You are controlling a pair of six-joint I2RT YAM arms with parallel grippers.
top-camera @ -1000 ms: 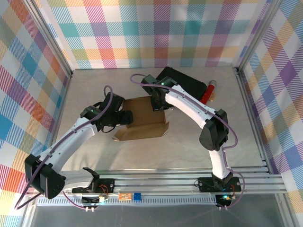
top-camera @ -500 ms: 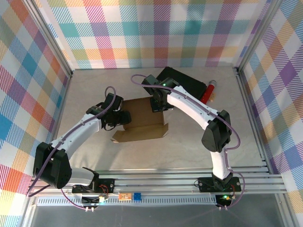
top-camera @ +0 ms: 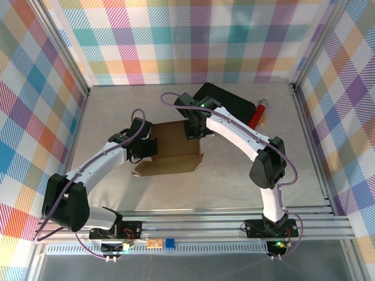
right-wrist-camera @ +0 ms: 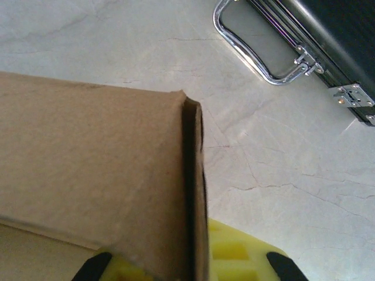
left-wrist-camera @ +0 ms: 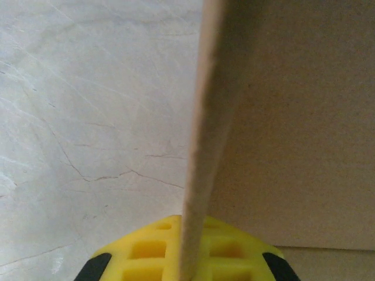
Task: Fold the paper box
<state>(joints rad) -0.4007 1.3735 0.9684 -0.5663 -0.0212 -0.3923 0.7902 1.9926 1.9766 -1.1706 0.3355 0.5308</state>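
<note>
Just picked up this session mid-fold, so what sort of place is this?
Probably a lab robot test cell: plaid backdrop walls on three sides, an aluminium frame rail along the near edge, and a marble-look tabletop.

Left arm stretching forward and inward, left gripper (top-camera: 149,146) lying low, right arm arching leftward, right gripper (top-camera: 193,130) pointing down, grip unclear

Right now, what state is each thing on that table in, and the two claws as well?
paper box: half folded, base held tilted off the table, a side wall standing up.
left gripper: shut on the box's left wall.
right gripper: shut on the box's far right corner.
black case: closed, handle lying flat.
red cylinder: lying on its side beside the case.
</note>
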